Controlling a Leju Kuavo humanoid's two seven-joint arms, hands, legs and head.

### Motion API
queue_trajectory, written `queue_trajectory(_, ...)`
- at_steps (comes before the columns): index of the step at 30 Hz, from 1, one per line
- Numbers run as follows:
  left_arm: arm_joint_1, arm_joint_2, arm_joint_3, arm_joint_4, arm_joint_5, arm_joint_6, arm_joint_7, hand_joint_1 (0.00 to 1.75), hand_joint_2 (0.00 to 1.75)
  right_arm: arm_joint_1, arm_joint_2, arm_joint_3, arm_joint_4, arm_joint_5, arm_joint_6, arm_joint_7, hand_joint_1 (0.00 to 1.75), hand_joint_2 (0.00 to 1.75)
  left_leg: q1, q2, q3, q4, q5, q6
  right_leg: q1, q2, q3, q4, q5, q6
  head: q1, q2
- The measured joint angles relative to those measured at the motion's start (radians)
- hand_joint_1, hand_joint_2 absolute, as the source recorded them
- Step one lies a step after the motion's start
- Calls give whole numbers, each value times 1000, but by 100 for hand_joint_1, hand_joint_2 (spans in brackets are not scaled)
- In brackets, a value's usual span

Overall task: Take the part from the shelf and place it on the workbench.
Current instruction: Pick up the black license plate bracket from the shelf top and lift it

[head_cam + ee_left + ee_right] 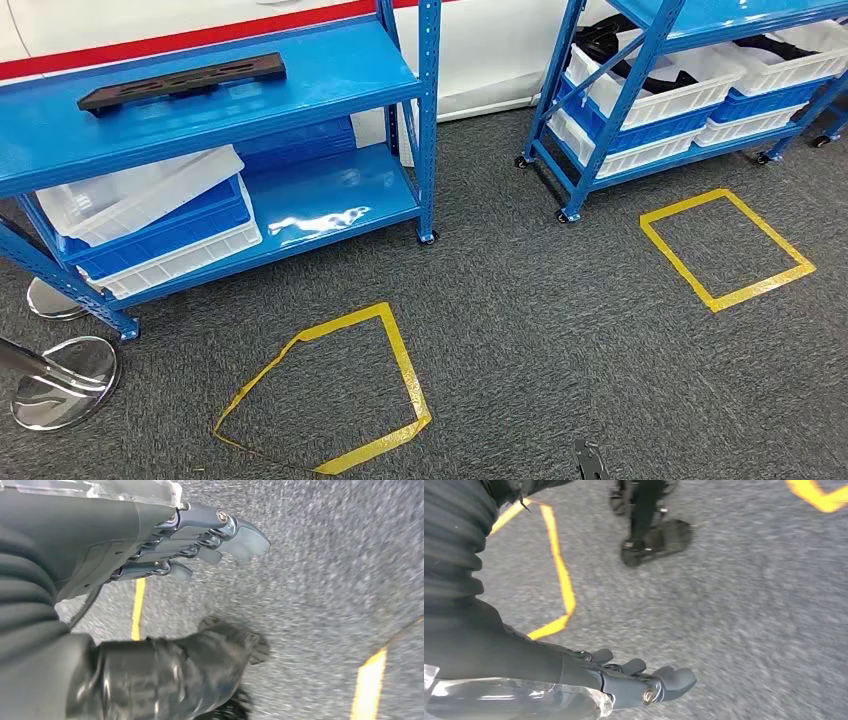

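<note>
The part (182,82) is a long flat black piece lying on the top board of the left blue shelf (300,95) in the head view. My left hand (200,535) hangs over grey carpet, its fingers stretched out and holding nothing. My right hand (634,677) hangs the same way over the carpet, fingers extended and empty. Both hands are far from the part.
White and blue bins (150,225) sit on the left shelf's lower board. A second blue shelf (640,110) with bins stands at the right. Two yellow tape squares (340,390) (725,248) mark the carpet. Chrome stand bases (65,380) are at the left.
</note>
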Motion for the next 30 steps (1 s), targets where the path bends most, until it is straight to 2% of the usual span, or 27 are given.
queue_trajectory(1,-2,1,-4,1,12,3,-5,0,0,-2,-2,2,-1,-5,-2,-4,0,175,0,0,0,0,0,0,0,0,0,0,0,0,0,0)
queue_trajectory(5,-17,6,-24,11,96,25,-50,0,0,-21,-15,18,-5,-50,-22,-38,0,0,0,0,0,0,0,0,0,0,0,0,0,0,0,0)
queue_trajectory(11,-50,17,-71,30,272,66,-137,0,0,-60,-46,43,-14,-134,-64,-107,0,0,0,0,0,0,0,0,0,0,0,0,0,0,0,0)
queue_trajectory(15,-58,20,-92,36,327,83,-162,0,0,-75,-61,54,-31,-156,-79,-131,0,175,0,0,0,0,0,0,0,0,1,0,0,0,0,0)
queue_trajectory(18,-66,22,-121,40,344,99,-160,0,0,-87,-77,57,-70,-153,-92,-134,0,44,0,-1,-1,0,0,0,0,0,0,0,0,0,0,0)
queue_trajectory(19,-70,23,-134,43,350,106,-158,0,0,-94,-84,59,-86,-150,-98,-134,0,44,0,-1,-1,0,0,0,0,0,0,0,0,0,0,0)
queue_trajectory(22,-82,26,-169,50,366,125,-146,0,0,-121,-107,65,-141,-134,-119,-129,0,175,0,-1,0,0,0,0,0,0,1,0,0,0,0,0)
queue_trajectory(30,-105,33,-279,67,382,165,-85,0,0,-191,-146,90,-327,-61,-156,-87,0,175,0,-1,1,1,1,0,0,-1,1,0,1,0,0,0)
